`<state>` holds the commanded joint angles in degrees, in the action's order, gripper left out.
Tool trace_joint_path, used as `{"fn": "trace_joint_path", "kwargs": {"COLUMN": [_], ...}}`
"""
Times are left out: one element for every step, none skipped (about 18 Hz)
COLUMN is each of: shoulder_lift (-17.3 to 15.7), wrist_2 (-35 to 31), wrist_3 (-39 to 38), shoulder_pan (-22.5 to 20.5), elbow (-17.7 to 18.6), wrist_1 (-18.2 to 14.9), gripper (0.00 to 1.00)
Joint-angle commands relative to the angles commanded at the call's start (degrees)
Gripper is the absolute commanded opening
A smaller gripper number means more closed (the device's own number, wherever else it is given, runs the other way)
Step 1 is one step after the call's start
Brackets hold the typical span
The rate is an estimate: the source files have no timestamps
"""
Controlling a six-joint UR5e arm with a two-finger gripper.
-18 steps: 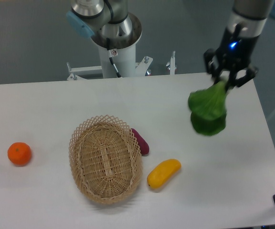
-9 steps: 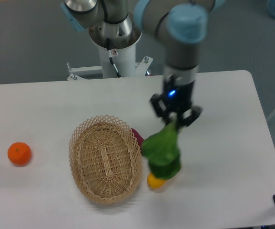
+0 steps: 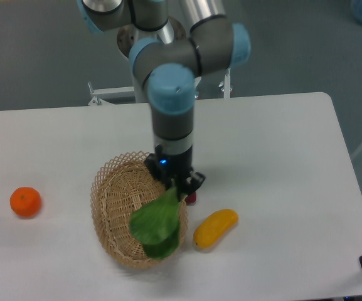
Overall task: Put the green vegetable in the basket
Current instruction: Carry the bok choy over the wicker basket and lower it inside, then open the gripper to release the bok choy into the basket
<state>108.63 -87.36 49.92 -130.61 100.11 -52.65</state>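
Note:
My gripper (image 3: 175, 183) is shut on the pale stem of the green vegetable (image 3: 157, 223). Its dark green leaves hang down over the right half of the woven wicker basket (image 3: 118, 207). The gripper stands above the basket's right rim. I cannot tell whether the leaves touch the basket floor.
A yellow elongated fruit (image 3: 216, 227) lies just right of the basket. A dark purple vegetable (image 3: 192, 197) is mostly hidden behind the gripper. An orange (image 3: 25, 202) sits at the far left. The arm's base (image 3: 152, 63) stands at the table's back edge.
The arm has swung left from the table's right side, carrying the green vegetable from over the bare table, past the yellow fruit, to above the basket.

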Motion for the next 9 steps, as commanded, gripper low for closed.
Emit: {"fn": "trace_joint_path", "kwargs": {"shoulder_lift": [0.27, 1.05, 1.76, 2.37, 2.64, 2.90, 3.51, 4.04, 4.31], "wrist_2": [-0.09, -0.09, -0.35, -0.88, -1.14, -1.15, -1.32, -1.84, -2.55], "wrist_3": [-0.09, -0.26, -0.44, -0.44, -0.44, -0.27, -0.18, 0.00, 0.09], "shoulder_pan": [0.52, 1.31, 1.84, 2.02, 2.20, 2.63, 2.90, 3.25, 3.25], "elbow": [-0.26, -0.35, 0.00, 0.35, 0.35, 0.35, 0.35, 0.44, 0.87], "wrist_1": [0.35, 0.62, 1.05, 1.58, 1.85, 1.94, 1.85, 1.85, 1.76], "gripper": [0.25, 0.25, 0.25, 0.26, 0.27, 0.27, 0.27, 0.27, 0.27]}}
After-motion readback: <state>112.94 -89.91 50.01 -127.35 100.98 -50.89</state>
